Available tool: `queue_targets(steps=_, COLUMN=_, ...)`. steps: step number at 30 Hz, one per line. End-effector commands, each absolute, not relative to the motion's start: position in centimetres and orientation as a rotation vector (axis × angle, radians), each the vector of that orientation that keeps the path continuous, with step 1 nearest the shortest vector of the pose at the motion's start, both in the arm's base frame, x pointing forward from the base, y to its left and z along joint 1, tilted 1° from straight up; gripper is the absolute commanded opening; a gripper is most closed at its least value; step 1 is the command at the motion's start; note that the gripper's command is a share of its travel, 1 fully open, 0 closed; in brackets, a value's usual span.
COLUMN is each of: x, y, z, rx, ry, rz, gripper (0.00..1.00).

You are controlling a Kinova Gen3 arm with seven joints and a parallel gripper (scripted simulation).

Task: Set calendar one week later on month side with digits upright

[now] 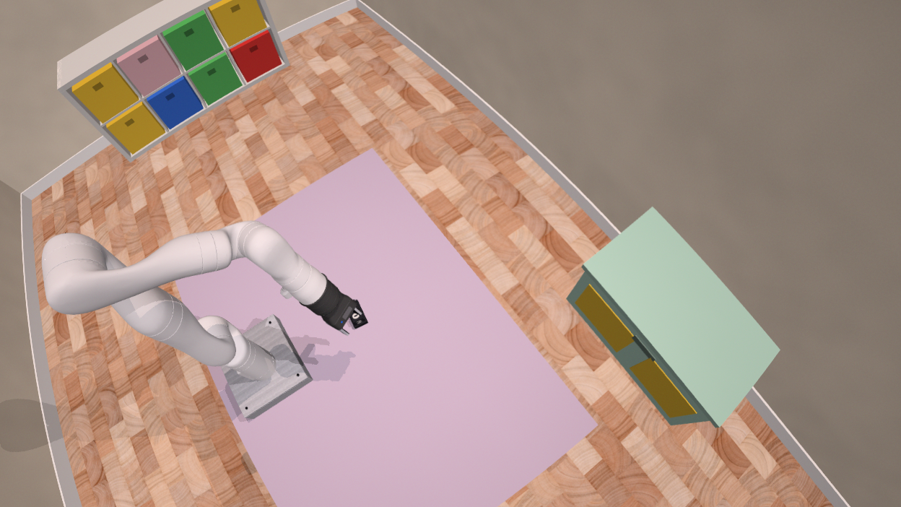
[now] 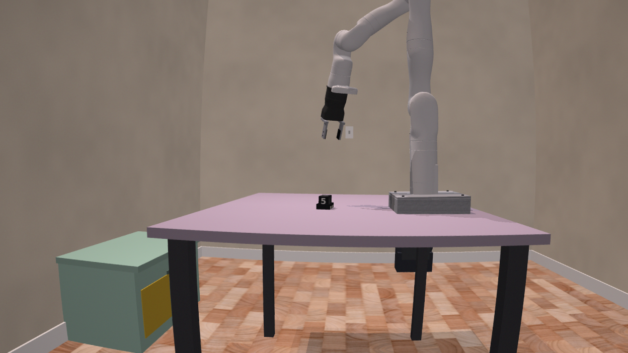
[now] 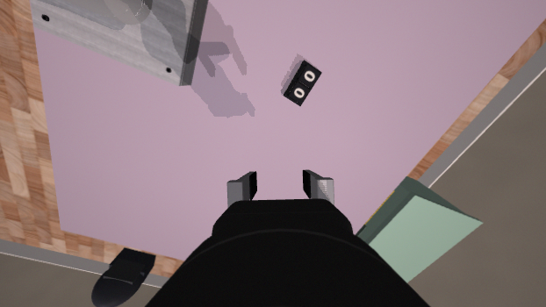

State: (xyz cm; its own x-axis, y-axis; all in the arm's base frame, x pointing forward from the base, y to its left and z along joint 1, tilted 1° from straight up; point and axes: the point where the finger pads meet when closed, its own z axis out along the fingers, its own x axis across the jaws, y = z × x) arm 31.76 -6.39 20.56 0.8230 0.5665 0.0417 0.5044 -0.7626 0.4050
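The calendar [image 3: 302,83] [image 2: 324,201] is a small black tray with two black cubes side by side on the pink table [image 3: 132,153] [image 2: 272,219]. In the wrist view both cubes show a white 0 on top. In the exterior view the calendar is seen end-on and one cube face reads 5. In the top view the calendar [image 1: 359,317] peeks out beside the wrist, partly hidden. The side with the month's name is not readable in any view. My gripper [image 3: 279,180] [image 2: 331,134] is open and empty. It hangs high above the table, well apart from the calendar.
The arm's grey base plate [image 1: 267,372] [image 2: 429,202] [image 3: 123,31] stands on the table close to the calendar. A green cabinet [image 1: 680,315] [image 2: 109,272] [image 3: 417,232] stands on the floor beside the table. A shelf of coloured bins [image 1: 176,69] stands against the far wall.
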Motion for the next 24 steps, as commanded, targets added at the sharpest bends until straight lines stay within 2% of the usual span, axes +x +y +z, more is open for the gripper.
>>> queue_targets(steps=1, x=31.8, y=-6.4, z=20.6, rx=2.626, ry=0.803, rz=0.229, gripper=1.00)
queue_targets(steps=24, x=31.6, y=-5.4, z=19.4, rx=2.698, ry=0.739, rz=0.210, gripper=1.00)
